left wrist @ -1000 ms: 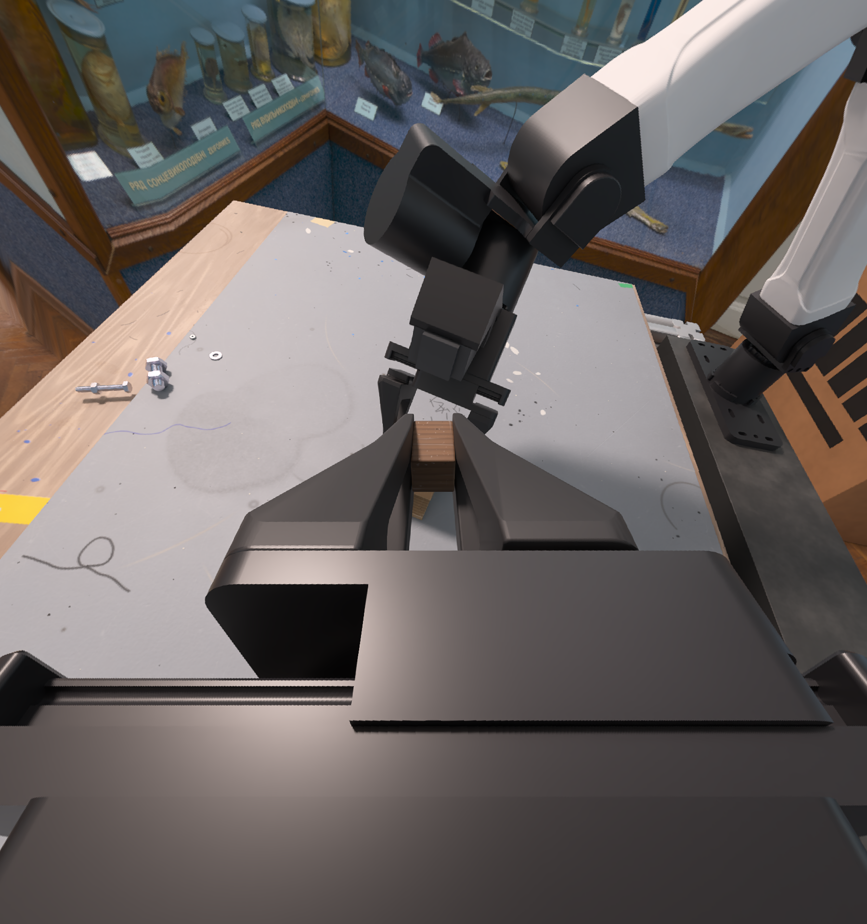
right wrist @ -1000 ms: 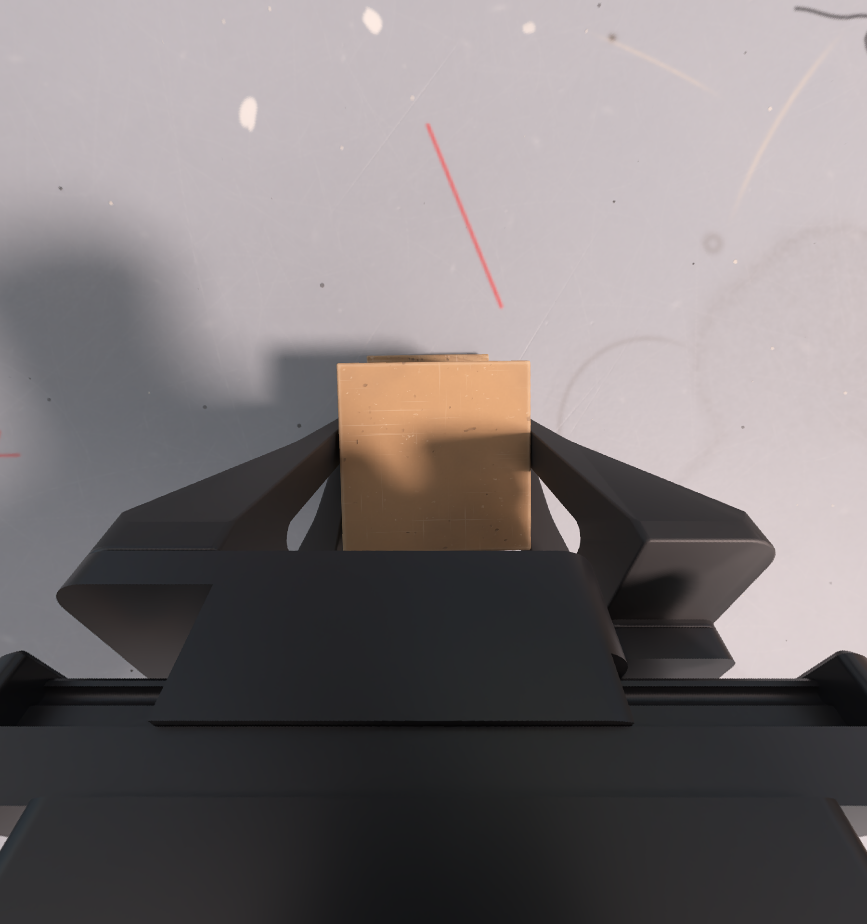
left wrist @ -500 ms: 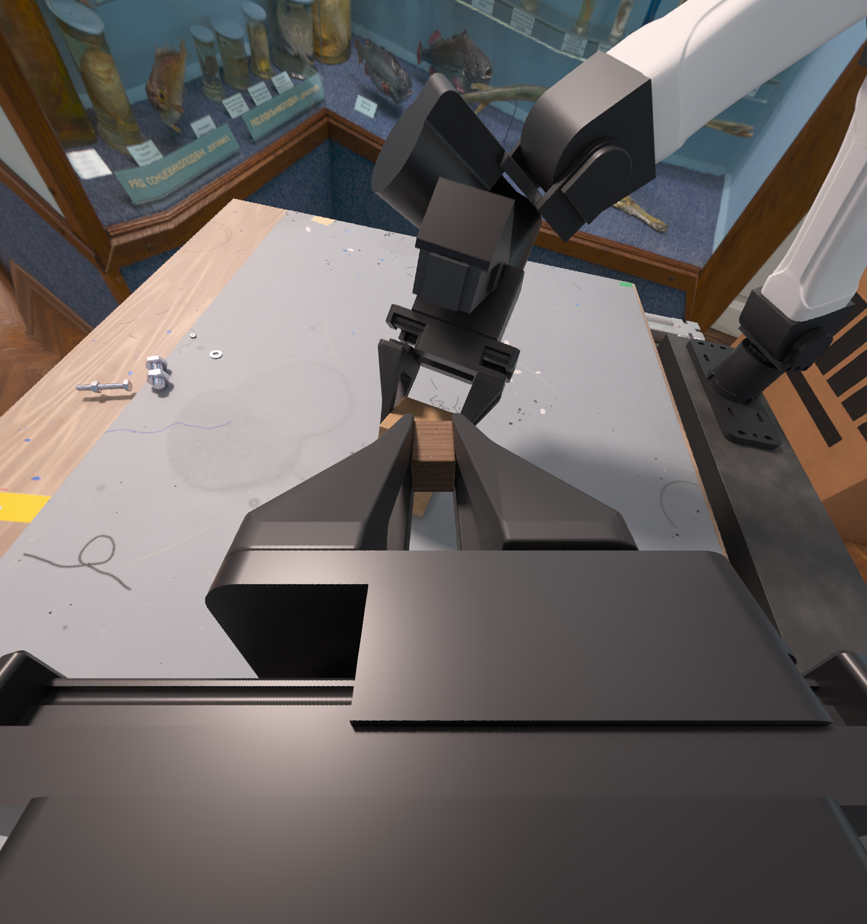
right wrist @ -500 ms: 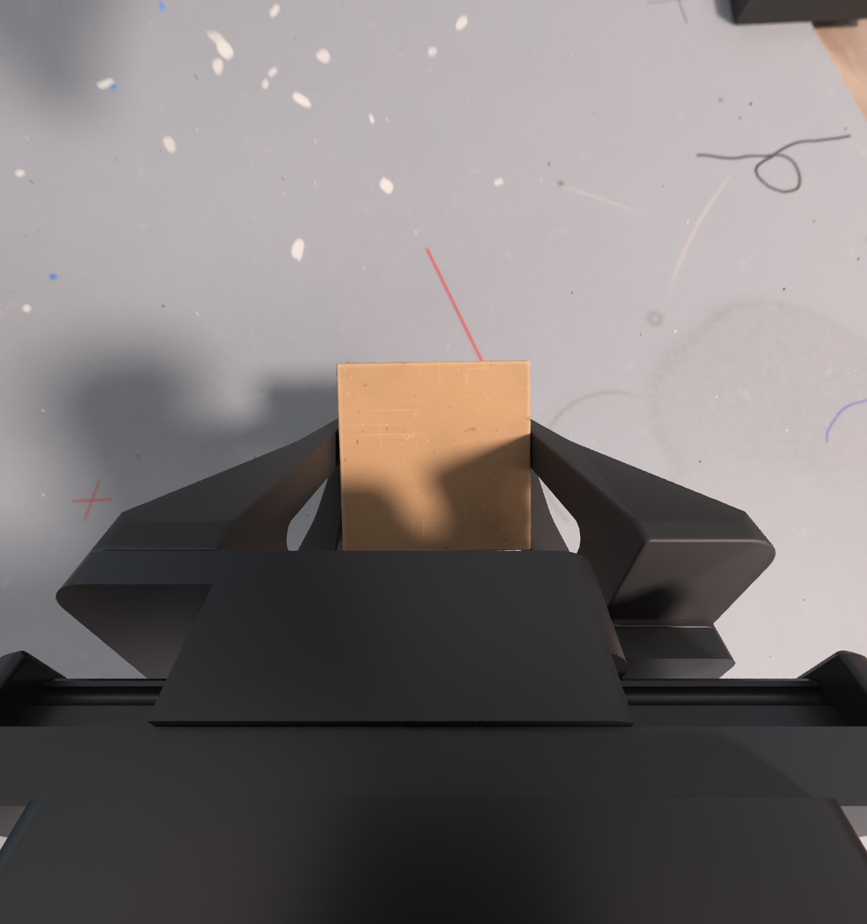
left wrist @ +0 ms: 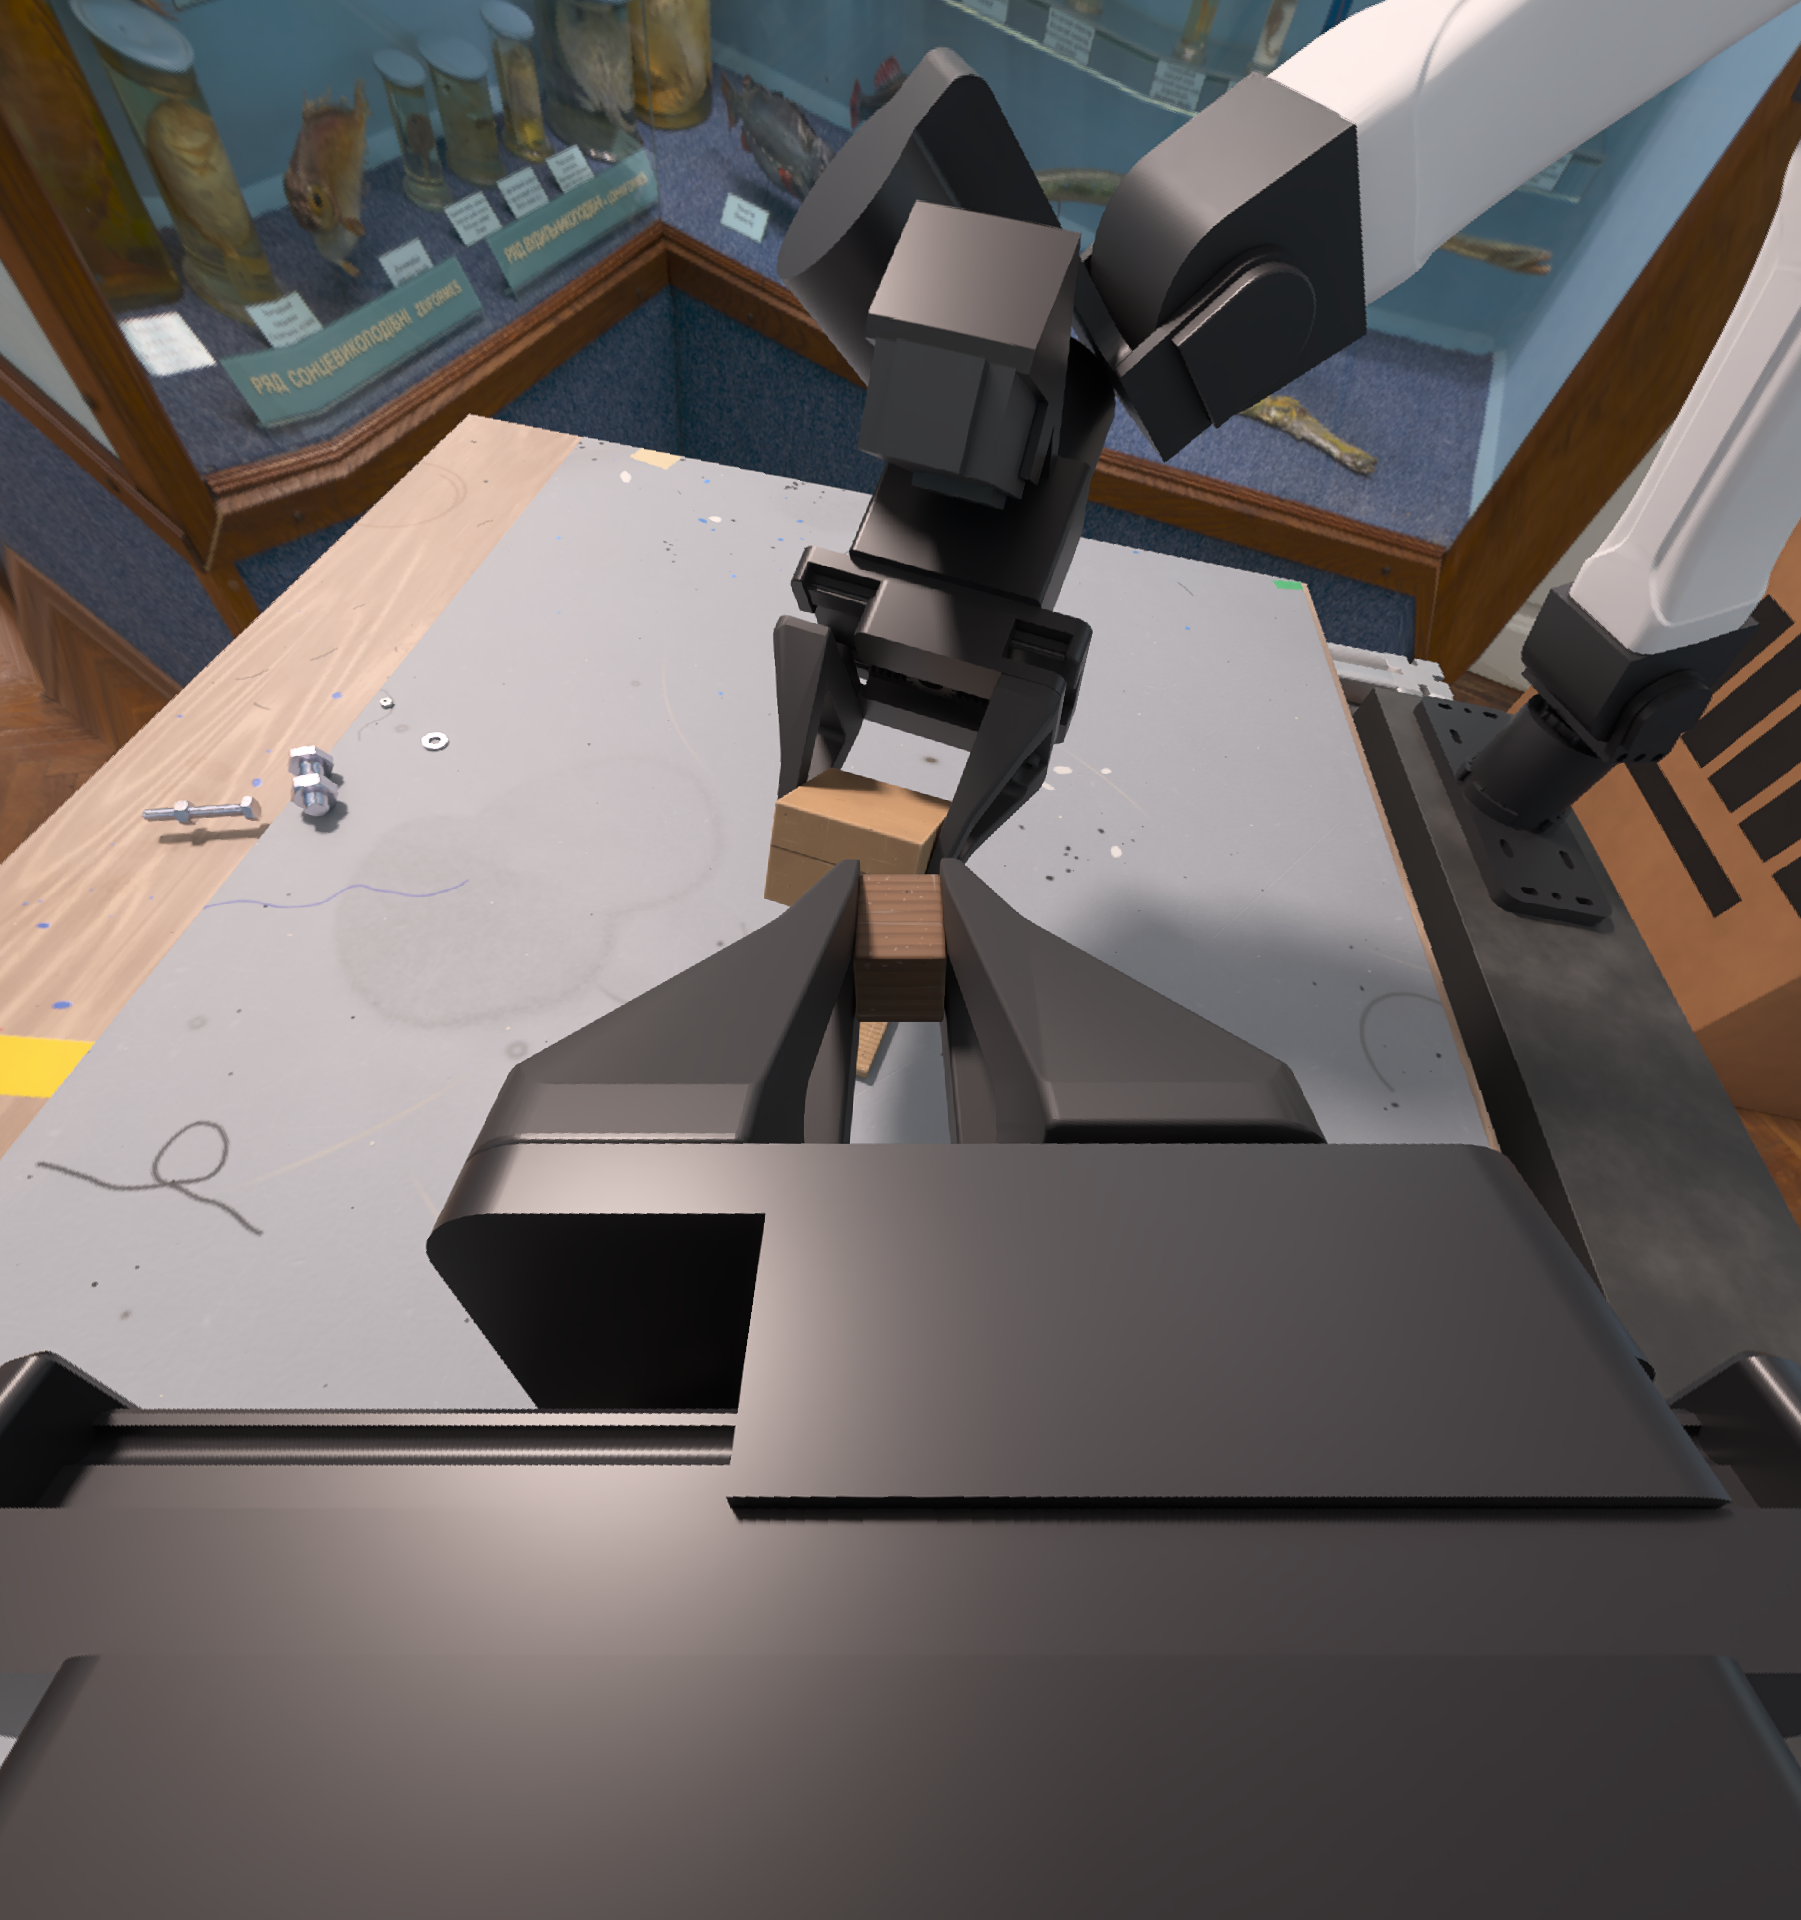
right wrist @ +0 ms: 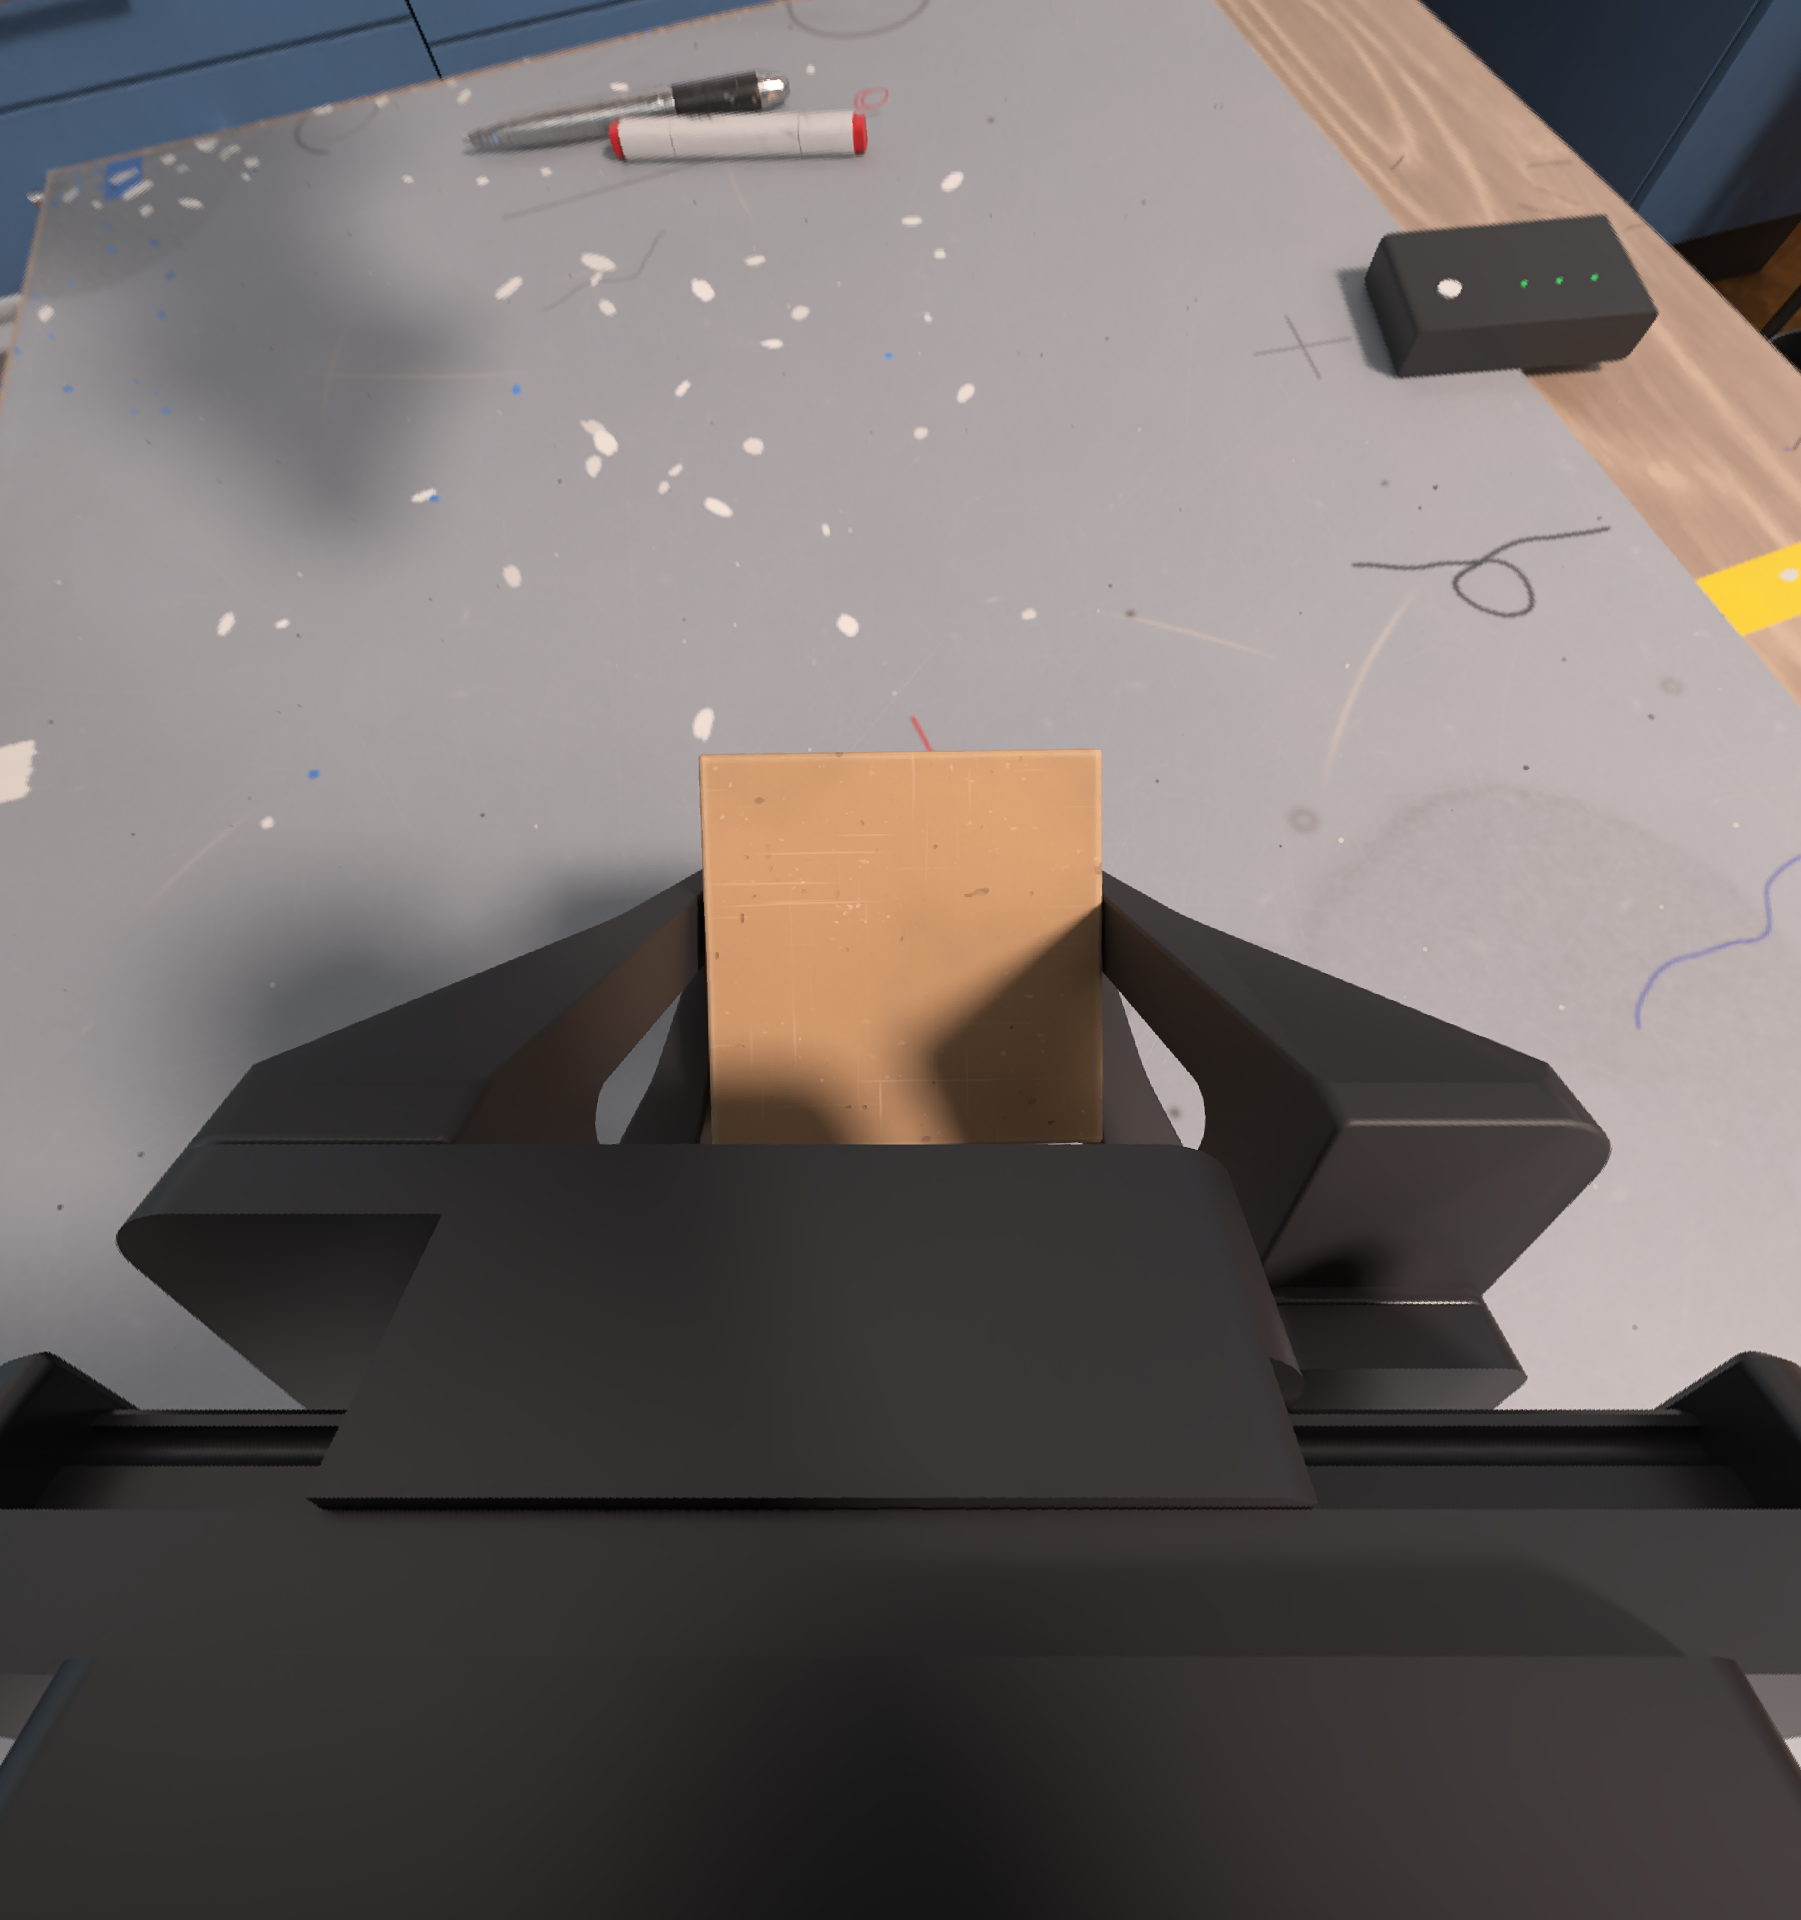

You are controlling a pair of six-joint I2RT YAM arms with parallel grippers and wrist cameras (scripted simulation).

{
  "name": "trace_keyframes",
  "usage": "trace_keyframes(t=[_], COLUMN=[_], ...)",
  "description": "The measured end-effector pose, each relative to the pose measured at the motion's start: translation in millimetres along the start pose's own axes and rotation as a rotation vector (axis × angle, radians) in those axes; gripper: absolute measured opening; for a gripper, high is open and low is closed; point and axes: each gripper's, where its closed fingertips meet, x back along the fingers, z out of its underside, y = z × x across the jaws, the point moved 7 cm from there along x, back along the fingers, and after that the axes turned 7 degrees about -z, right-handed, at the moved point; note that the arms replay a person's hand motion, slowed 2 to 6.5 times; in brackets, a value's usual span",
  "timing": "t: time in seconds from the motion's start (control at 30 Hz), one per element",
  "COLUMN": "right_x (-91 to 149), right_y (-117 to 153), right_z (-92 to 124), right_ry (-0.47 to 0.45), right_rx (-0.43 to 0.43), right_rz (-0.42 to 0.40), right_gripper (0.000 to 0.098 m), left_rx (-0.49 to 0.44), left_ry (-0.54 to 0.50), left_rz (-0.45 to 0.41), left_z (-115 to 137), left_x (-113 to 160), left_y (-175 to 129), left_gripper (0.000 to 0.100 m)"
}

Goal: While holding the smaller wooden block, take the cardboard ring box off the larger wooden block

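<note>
- left gripper (left wrist: 898, 951) clamped on smaller wooden block (left wrist: 898, 948), held above the grey mat (left wrist: 522, 1039)
- right gripper (right wrist: 901, 914) grasping cardboard ring box (right wrist: 901, 935), lifted off the mat, just beyond the block
- larger wooden block (left wrist: 870, 1044) only a sliver below
- bolt (left wrist: 200, 811) far left
- marker (right wrist: 738, 135) and black device (right wrist: 1507, 294) far

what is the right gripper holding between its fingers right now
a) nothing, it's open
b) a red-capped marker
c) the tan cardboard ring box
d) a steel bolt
c: in the right wrist view the right gripper is shut on the cardboard ring box, one finger pressed to each side, and the left wrist view shows the box held up off the grey table.
</note>
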Motion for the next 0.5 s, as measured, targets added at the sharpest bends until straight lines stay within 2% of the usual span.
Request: trace_keyframes(t=[0.27, 0.5], right_x=[6.5, 7.0], right_y=[1.1, 1.5], right_z=[-7.7, -4.6], right_ry=[-0.059, -0.019], right_rx=[-0.009, -0.018], right_rz=[-0.014, -0.012], right_gripper=[0.0506, 0.0506], left_rx=[-0.008, -0.012], left_ry=[0.001, 0.006], left_rz=[0.008, 0.01], left_z=[-1.6, -1.1], left_x=[-1.6, -2.4], left_y=[-3.3, -4.5], left_gripper=[0.012, 0.012])
